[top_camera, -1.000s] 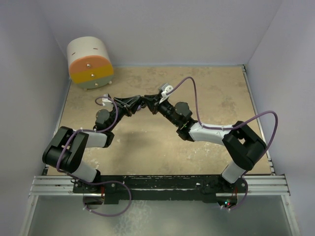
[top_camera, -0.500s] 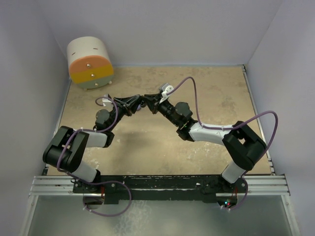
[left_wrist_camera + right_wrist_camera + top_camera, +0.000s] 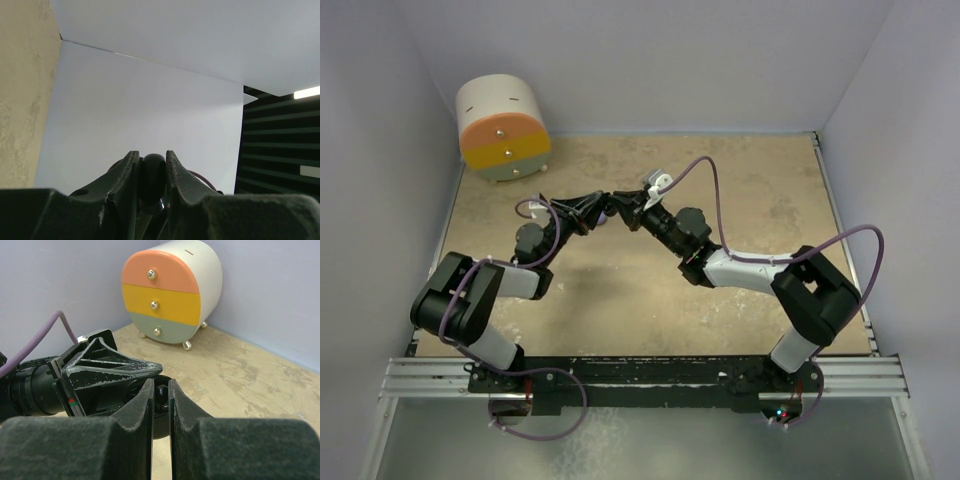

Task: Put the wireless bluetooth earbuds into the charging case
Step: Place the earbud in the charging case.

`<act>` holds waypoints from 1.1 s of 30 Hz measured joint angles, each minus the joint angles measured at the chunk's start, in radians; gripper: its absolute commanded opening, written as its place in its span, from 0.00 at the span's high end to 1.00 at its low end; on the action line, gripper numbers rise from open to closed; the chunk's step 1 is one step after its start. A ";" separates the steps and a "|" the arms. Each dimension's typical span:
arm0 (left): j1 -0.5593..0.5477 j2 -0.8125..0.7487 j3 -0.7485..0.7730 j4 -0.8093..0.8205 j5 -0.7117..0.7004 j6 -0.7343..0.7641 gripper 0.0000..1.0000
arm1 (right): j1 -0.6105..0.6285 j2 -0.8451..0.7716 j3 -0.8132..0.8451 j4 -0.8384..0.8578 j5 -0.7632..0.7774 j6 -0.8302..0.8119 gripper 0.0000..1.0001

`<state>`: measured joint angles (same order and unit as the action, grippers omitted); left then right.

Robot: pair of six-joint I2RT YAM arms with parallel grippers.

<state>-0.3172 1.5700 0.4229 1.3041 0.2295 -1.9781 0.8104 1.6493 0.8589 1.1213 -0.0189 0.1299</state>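
Above the middle of the table my two grippers meet tip to tip. My left gripper (image 3: 602,208) (image 3: 151,155) is shut on a black, rounded charging case (image 3: 151,172), held off the surface. In the right wrist view the case (image 3: 160,426) shows as a dark round body under the left gripper's fingers (image 3: 120,367). My right gripper (image 3: 621,205) (image 3: 160,385) is shut on a small glossy black earbud (image 3: 160,395), which sits right at the case's top. Whether the earbud is inside the case I cannot tell. No other earbuds are in view.
A small round chest of drawers (image 3: 503,128) (image 3: 172,292), with orange, yellow and grey-green fronts, stands in the far left corner. Pale walls close in the speckled tan tabletop (image 3: 760,200) on three sides. Purple cables loop above both arms.
The left arm's elbow has shifted very slightly. Both grippers stay together at the same spot, still shut.
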 measured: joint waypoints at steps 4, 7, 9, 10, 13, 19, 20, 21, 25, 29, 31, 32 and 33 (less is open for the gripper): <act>0.000 0.004 0.000 0.008 -0.003 -0.007 1.00 | 0.000 0.001 0.002 -0.001 0.000 -0.003 1.00; 0.000 0.004 0.001 0.015 -0.008 -0.013 1.00 | 0.000 0.003 0.007 -0.001 0.000 -0.004 0.99; 0.000 0.004 0.002 0.016 -0.014 -0.018 1.00 | 0.000 0.010 0.011 -0.002 0.000 -0.007 0.96; 0.000 0.004 0.002 0.014 -0.018 -0.018 1.00 | -0.001 0.014 0.011 -0.001 0.000 -0.008 0.94; 0.001 0.009 0.002 0.010 -0.025 -0.019 1.00 | -0.003 0.021 0.012 -0.002 -0.001 -0.008 0.79; 0.001 0.014 0.005 0.010 -0.025 -0.016 1.00 | -0.007 0.029 0.013 -0.012 -0.003 -0.006 0.42; 0.000 0.015 0.006 0.010 -0.025 -0.016 1.00 | -0.008 0.029 0.013 -0.014 -0.003 -0.006 0.41; 0.001 0.015 0.006 0.010 -0.025 -0.015 1.00 | -0.007 0.029 0.013 -0.016 -0.003 -0.006 0.40; 0.000 0.015 0.006 0.011 -0.024 -0.008 1.00 | -0.008 0.024 0.013 -0.026 -0.004 -0.001 0.37; 0.000 0.015 0.006 0.011 -0.025 0.010 1.00 | -0.014 0.002 0.013 -0.051 -0.016 0.008 0.36; 0.000 0.017 0.006 0.011 -0.025 0.023 1.00 | -0.018 -0.021 0.013 -0.064 -0.023 0.016 0.35; 0.000 0.019 0.006 0.011 -0.025 0.030 1.00 | -0.020 -0.037 0.012 -0.075 -0.025 0.020 0.34; 0.000 0.023 0.006 0.011 -0.025 0.037 1.00 | -0.023 -0.059 0.012 -0.085 -0.025 0.023 0.33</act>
<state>-0.3168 1.5929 0.4286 1.3155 0.2047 -1.9408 0.7879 1.5906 0.8707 1.0363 -0.0441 0.1532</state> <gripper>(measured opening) 0.234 0.649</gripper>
